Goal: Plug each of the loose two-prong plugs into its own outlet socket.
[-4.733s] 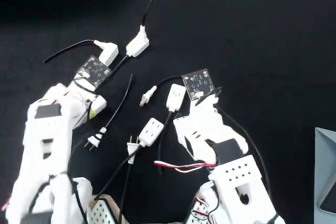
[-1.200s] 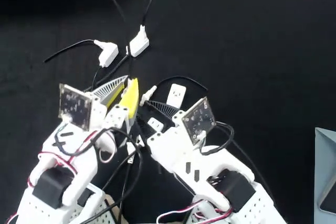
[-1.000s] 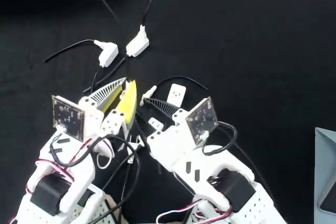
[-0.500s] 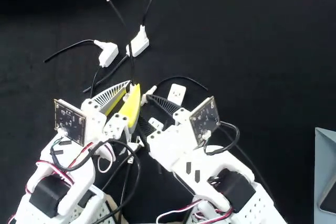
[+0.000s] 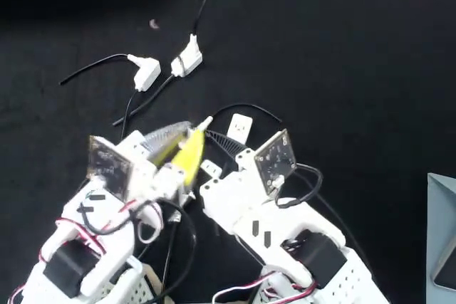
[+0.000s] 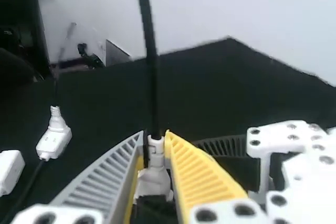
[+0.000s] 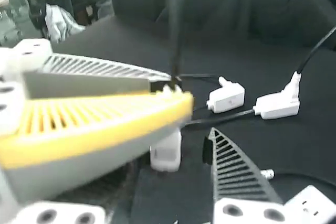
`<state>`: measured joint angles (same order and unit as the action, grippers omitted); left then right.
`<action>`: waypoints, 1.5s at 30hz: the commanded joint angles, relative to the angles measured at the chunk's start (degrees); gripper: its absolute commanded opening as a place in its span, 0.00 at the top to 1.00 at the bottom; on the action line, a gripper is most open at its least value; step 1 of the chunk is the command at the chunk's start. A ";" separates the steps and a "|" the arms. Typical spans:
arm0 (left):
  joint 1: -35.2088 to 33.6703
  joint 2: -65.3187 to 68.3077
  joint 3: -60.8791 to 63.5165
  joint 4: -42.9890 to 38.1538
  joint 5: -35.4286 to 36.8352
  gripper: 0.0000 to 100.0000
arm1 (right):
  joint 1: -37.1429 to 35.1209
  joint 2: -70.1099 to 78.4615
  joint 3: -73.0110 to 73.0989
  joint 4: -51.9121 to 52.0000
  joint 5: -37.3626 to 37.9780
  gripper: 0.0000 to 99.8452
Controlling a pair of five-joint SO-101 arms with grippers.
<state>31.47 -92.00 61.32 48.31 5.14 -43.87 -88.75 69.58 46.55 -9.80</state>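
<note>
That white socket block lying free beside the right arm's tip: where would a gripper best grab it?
Likely take the socket across its two long side walls, coming straight down from above. It lies flat on the cloth, face up, so only its side walls can be pinched, and the long pair sit closest together.

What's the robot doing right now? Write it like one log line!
left gripper: shut on plug | plug: cord sticking out | socket: empty, on table | plugged in: not yet

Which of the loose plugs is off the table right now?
The white plug clamped in the left gripper, black cord standing upward. The other small plug lies on the cloth.
</note>
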 commanded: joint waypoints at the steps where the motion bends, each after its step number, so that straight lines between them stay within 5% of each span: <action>1: 1.71 -0.35 -0.92 0.26 -2.55 0.97 | -0.26 -0.40 -3.82 3.69 0.70 0.82; 8: 1.71 0.09 -0.40 -0.09 -2.37 0.97 | -0.09 -6.11 -10.33 17.32 0.79 0.82; 27: 6.73 0.09 0.04 0.35 -2.37 0.97 | -0.18 -8.22 -2.95 9.93 0.79 0.82; 35: 6.55 -0.26 0.84 0.09 -2.37 0.97 | 0.26 -8.75 -2.68 8.44 2.73 0.98; 45: -0.84 -0.35 0.92 -2.81 -2.29 0.97 | 11.52 -8.84 -2.86 8.26 1.14 0.99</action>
<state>35.25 -92.35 62.46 47.87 3.30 -36.22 -97.01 67.03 55.96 -7.52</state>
